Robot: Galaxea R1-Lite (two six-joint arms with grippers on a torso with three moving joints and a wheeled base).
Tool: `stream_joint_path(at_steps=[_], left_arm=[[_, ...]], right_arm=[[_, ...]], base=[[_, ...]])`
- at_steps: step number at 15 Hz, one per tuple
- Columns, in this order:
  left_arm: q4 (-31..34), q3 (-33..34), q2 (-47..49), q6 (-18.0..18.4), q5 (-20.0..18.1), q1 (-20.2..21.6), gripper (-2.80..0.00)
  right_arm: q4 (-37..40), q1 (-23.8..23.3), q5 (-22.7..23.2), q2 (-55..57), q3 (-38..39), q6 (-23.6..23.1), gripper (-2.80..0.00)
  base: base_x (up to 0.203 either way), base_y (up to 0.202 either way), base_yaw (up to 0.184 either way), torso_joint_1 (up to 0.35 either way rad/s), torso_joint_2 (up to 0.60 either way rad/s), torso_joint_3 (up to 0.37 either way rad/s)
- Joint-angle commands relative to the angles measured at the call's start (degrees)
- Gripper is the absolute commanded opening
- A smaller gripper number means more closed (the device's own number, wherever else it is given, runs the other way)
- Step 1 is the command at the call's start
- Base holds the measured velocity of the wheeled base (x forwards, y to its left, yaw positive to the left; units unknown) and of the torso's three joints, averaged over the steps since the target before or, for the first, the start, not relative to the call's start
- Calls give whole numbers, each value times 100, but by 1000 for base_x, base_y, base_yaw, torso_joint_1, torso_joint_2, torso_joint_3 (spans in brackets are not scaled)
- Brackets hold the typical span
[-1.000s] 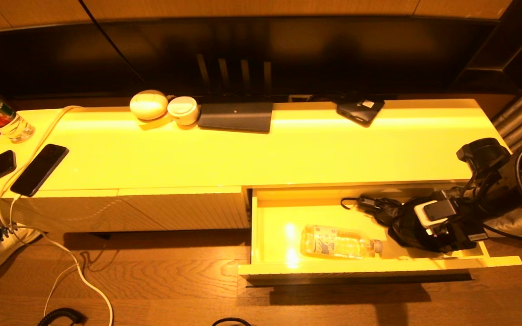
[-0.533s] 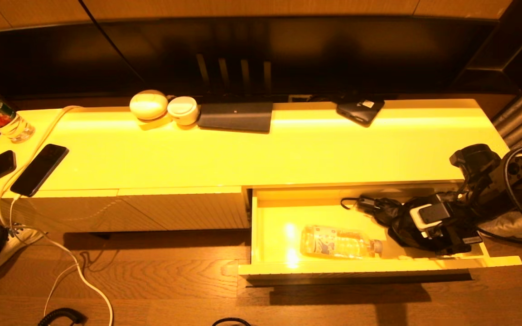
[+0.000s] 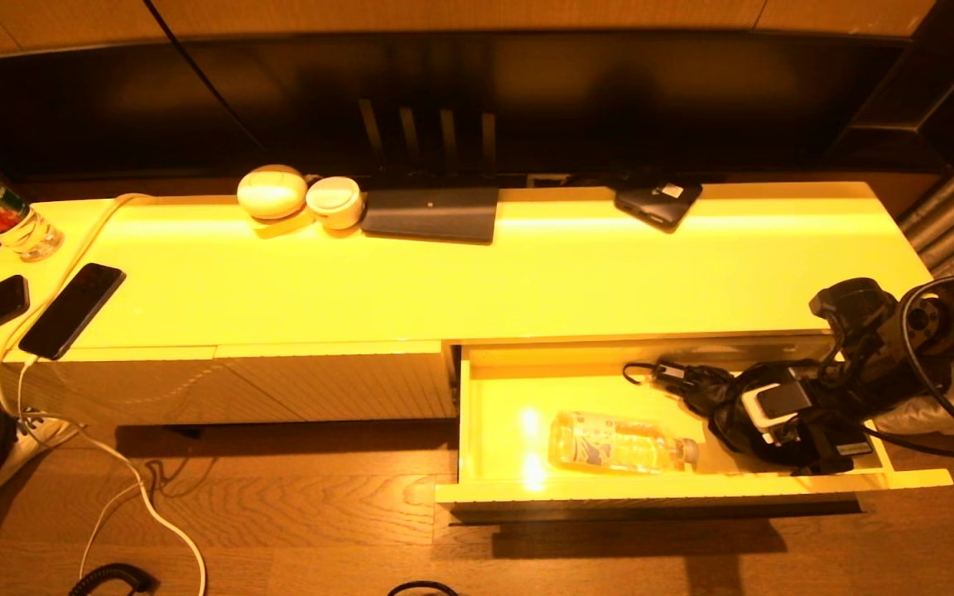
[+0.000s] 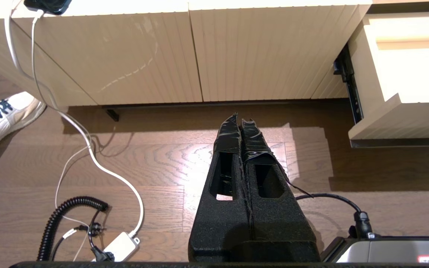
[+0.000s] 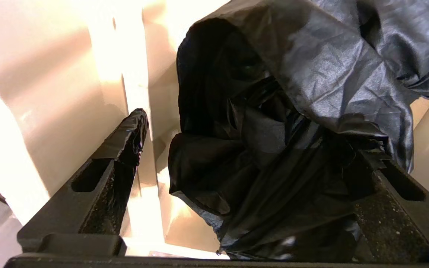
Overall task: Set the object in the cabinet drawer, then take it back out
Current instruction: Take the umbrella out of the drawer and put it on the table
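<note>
The right tool [image 3: 783,430], spread wide around the crumpled black umbrella [image 3: 734,406], sits low at the right end of the open cabinet drawer [image 3: 676,490]. The retrieval seems in hand: next it must pinch the fabric and lift clear of the front wall. The left tool [image 4: 241,123], pressed together, hangs over the floor.

Cream ribbed cabinet drawer [image 3: 692,488] holds a black crumpled fabric object [image 3: 734,410] and pale yellow blue-labelled bottle [image 3: 622,443].

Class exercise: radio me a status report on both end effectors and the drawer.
Right end effector open, straddling black folded umbrella inside open cabinet drawer. Left end effector shut, parked above floor. Water bottle lies beside umbrella.
</note>
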Motion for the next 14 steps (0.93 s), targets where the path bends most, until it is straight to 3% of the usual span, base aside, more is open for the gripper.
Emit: stream_joint_path(at_steps=[1,7,8,14], left_arm=[[-2,9,0,0,1,0,-280],[-2,18,0,0,1,0,-280],[-2,9,0,0,1,0,-280],[-2,9,0,0,1,0,-280]], right_arm=[[13,0,3,102,1,-54,0],[13,0,19,143,2,-2,0],[13,0,80,126,-15,33,-280],[22,35,108,47,-103,34,-280]], base=[[0,0,0,0,0,0],[0,0,0,0,0,0],[0,0,0,0,0,0],[0,0,0,0,0,0]])
